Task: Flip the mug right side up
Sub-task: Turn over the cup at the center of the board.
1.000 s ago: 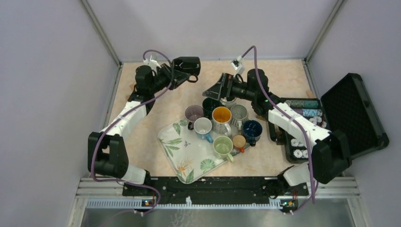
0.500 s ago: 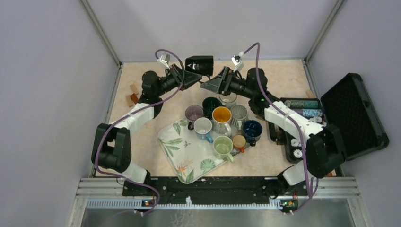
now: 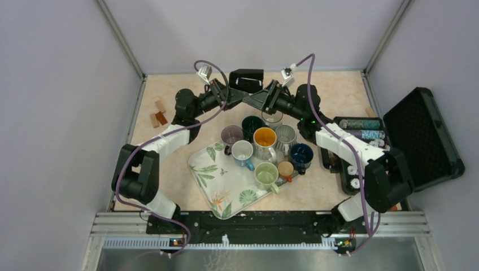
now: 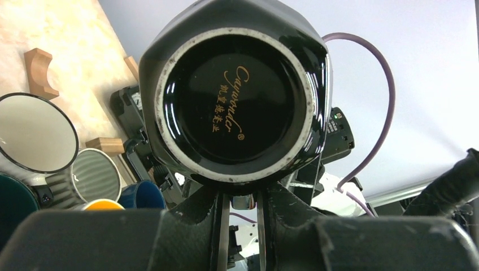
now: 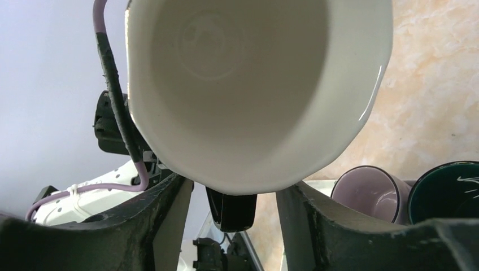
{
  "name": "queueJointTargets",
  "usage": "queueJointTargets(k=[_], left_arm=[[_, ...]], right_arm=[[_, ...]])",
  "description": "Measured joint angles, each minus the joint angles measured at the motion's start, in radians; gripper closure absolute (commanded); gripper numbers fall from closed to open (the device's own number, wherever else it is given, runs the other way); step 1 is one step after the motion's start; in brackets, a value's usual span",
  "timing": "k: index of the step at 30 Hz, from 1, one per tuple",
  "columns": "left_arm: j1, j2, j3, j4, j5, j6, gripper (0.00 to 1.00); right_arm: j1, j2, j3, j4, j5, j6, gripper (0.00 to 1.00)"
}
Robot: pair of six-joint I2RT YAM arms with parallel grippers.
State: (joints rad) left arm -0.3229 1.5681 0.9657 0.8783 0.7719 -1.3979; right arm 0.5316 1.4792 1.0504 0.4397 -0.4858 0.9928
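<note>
The black mug (image 3: 247, 79) with a white inside hangs on its side in the air over the back of the table, between both arms. My left gripper (image 3: 233, 92) is shut on its handle. The left wrist view shows the mug's black base (image 4: 234, 96) with gold lettering, just above my closed left gripper (image 4: 242, 209). My right gripper (image 3: 258, 95) is open at the mug's mouth. In the right wrist view the white inside (image 5: 243, 73) fills the frame, and the black handle (image 5: 234, 213) hangs between my spread right gripper (image 5: 234, 195) without touching either finger.
A leaf-patterned tray (image 3: 214, 186) in the middle holds several upright mugs, among them an orange-lined one (image 3: 264, 137). An open black case (image 3: 421, 135) with poker chips (image 3: 361, 135) lies at the right. Small wooden blocks (image 3: 158, 116) lie at the left.
My left arm has carried the black mug rightward to the middle. My right gripper has barely moved and is now at the mug's mouth.
</note>
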Motion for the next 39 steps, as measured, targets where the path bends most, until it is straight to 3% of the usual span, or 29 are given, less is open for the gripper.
queueJointTargets(k=[10, 18, 23, 26, 27, 30, 34, 39], left_arm=[[-0.005, 0.014, -0.011, 0.021, 0.003, -0.014, 1.0], [-0.014, 0.021, -0.014, 0.048, -0.002, -0.016, 1.0], [-0.022, 0.027, -0.014, 0.056, -0.011, -0.015, 1.0], [-0.025, 0.029, -0.015, 0.055, -0.012, -0.011, 0.92], [-0.027, 0.029, -0.015, 0.054, -0.014, -0.008, 0.82], [-0.034, 0.029, -0.014, 0.045, -0.021, 0.006, 0.76], [-0.042, 0.028, -0.017, 0.024, -0.037, 0.042, 0.47], [-0.053, 0.02, -0.026, -0.009, -0.037, 0.097, 0.28]], right_arm=[[-0.011, -0.015, -0.049, 0.047, 0.021, 0.024, 0.65], [-0.018, -0.029, -0.049, 0.055, 0.021, 0.043, 1.0], [-0.02, -0.034, -0.05, 0.044, 0.021, 0.035, 1.0], [-0.02, -0.039, -0.05, 0.031, 0.021, 0.023, 1.0], [-0.02, -0.043, -0.05, 0.023, 0.022, 0.016, 1.0], [-0.023, -0.054, -0.049, -0.006, 0.025, -0.008, 1.0], [-0.024, -0.06, -0.03, -0.063, 0.025, -0.047, 1.0], [-0.024, -0.06, 0.003, -0.187, 0.043, -0.105, 1.0]])
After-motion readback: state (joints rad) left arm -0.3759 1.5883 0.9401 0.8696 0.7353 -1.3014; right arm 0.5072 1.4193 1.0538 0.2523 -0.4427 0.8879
